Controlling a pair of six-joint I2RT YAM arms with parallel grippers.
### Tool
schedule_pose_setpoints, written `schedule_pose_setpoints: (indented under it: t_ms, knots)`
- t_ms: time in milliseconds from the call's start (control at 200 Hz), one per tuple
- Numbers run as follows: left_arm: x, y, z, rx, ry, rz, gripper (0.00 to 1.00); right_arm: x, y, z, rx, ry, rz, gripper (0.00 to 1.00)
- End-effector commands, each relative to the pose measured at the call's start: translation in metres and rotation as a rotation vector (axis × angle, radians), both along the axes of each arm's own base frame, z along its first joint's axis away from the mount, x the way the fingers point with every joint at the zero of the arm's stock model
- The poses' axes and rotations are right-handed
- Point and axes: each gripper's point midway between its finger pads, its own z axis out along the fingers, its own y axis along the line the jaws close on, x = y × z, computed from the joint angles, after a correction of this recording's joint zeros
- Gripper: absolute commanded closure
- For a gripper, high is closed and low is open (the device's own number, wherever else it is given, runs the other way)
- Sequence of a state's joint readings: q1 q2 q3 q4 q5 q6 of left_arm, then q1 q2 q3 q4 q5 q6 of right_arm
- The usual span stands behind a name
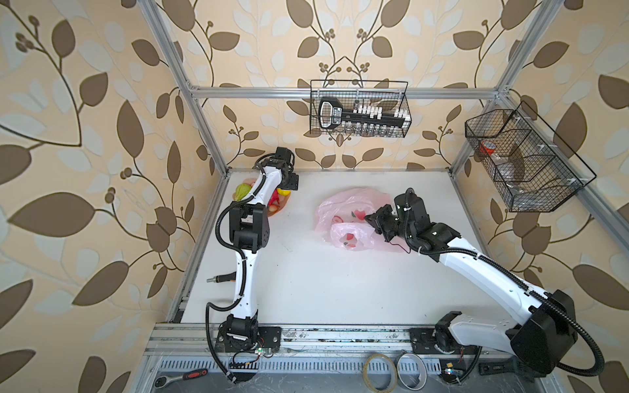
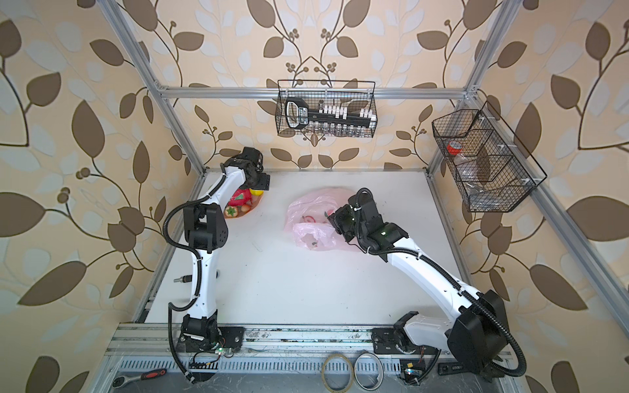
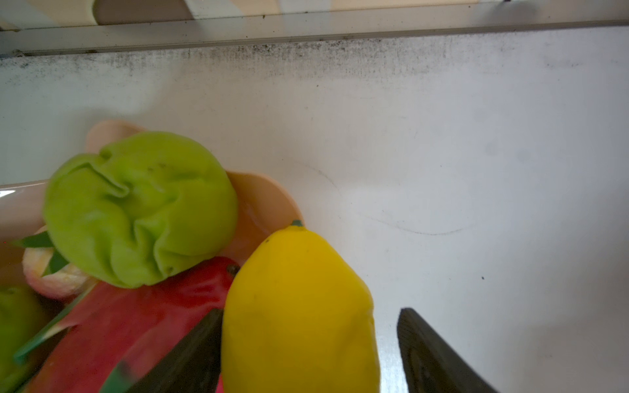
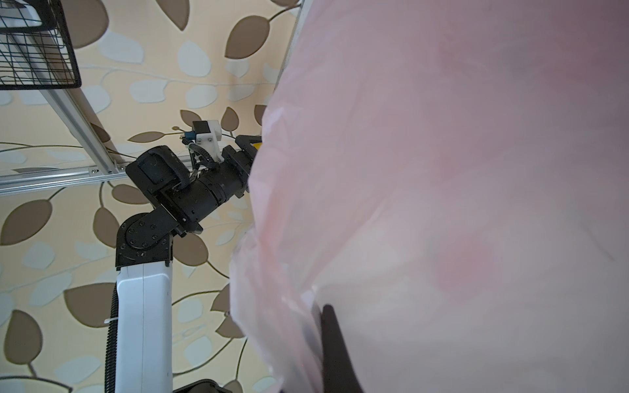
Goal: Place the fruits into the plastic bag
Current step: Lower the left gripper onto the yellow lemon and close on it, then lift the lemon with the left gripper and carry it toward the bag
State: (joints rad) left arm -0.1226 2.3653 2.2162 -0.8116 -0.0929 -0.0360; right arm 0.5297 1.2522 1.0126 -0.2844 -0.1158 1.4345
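The left tool (image 3: 310,310) is standing apart around the yellow lemon (image 3: 299,326). One finger (image 3: 200,343) is touching the lemon's side, while the other is standing just clear of it, with a strip of white desk (image 3: 476,170) showing between. The lemon is lying at the rim of the peach-pink dish (image 3: 269,200), near the desk's far left corner.

Crowding it in the dish are a lumpy green fruit (image 3: 139,211) leaning on the red-pink dragon fruit (image 3: 136,316), a small peach-coloured fruit (image 3: 51,282) and a second green fruit (image 3: 13,316). In both top views the left arm is covering much of the dish.

Bare desk is lying between the dish and the plastic bag (image 1: 343,207), which is sitting crumpled right of the middle, well apart from the fruits. The right tool (image 1: 369,219) is pinched together on the bag's film. In the right wrist view the pink plastic is draping across nearly everything, hiding all but one dark finger (image 4: 335,350).
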Motion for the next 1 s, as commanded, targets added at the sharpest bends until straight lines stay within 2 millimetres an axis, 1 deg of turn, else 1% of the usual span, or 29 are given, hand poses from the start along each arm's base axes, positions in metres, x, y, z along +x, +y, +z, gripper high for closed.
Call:
schedule_pose_setpoints:
  t_ms: [0,55,170,240,360,485,520,615,720,755,805,815,830,994]
  knots:
    - [0.000,0.003,0.010,-0.019,-0.017,0.004,0.27,0.001,-0.003,0.013,0.011,-0.021,-0.015,1.00]
    - [-0.001,0.002,0.010,-0.019,-0.018,0.002,0.29,0.001,-0.003,0.012,0.008,-0.020,-0.017,1.00]
    - [-0.002,0.003,0.011,-0.023,-0.018,0.001,0.40,0.001,-0.004,0.014,0.010,-0.022,-0.022,1.00]
    - [-0.002,0.005,0.015,-0.031,-0.026,0.005,0.44,0.001,-0.004,0.014,0.011,-0.025,-0.023,1.00]
    - [-0.003,0.006,0.027,-0.046,-0.054,0.012,0.47,0.001,-0.004,0.016,0.013,-0.029,-0.023,1.00]
    - [-0.006,0.005,0.046,-0.080,-0.089,0.011,0.51,0.000,-0.006,0.016,0.009,-0.030,-0.028,1.00]
    - [-0.007,0.004,0.052,-0.087,-0.102,0.009,0.51,0.000,-0.006,0.016,0.008,-0.029,-0.028,1.00]
    - [-0.012,0.004,0.060,-0.094,-0.113,0.003,0.51,0.000,-0.007,0.016,0.007,-0.029,-0.032,1.00]
    - [-0.018,0.002,0.074,-0.114,-0.131,-0.005,0.51,0.001,-0.007,0.017,0.007,-0.036,-0.036,1.00]
    - [-0.020,0.002,0.080,-0.122,-0.143,-0.009,0.51,0.001,-0.007,0.017,0.007,-0.034,-0.037,1.00]
    - [-0.021,0.000,0.093,-0.136,-0.171,-0.012,0.51,0.001,-0.007,0.017,0.010,-0.036,-0.036,1.00]
    - [-0.025,0.000,0.086,-0.137,-0.152,-0.013,0.51,0.000,-0.007,0.017,0.010,-0.037,-0.034,1.00]
    - [-0.027,0.000,0.084,-0.139,-0.147,-0.014,0.51,0.001,-0.007,0.017,0.012,-0.036,-0.037,1.00]
    - [-0.035,-0.003,0.106,-0.189,-0.179,-0.022,0.52,0.000,-0.008,0.017,0.011,-0.038,-0.037,1.00]
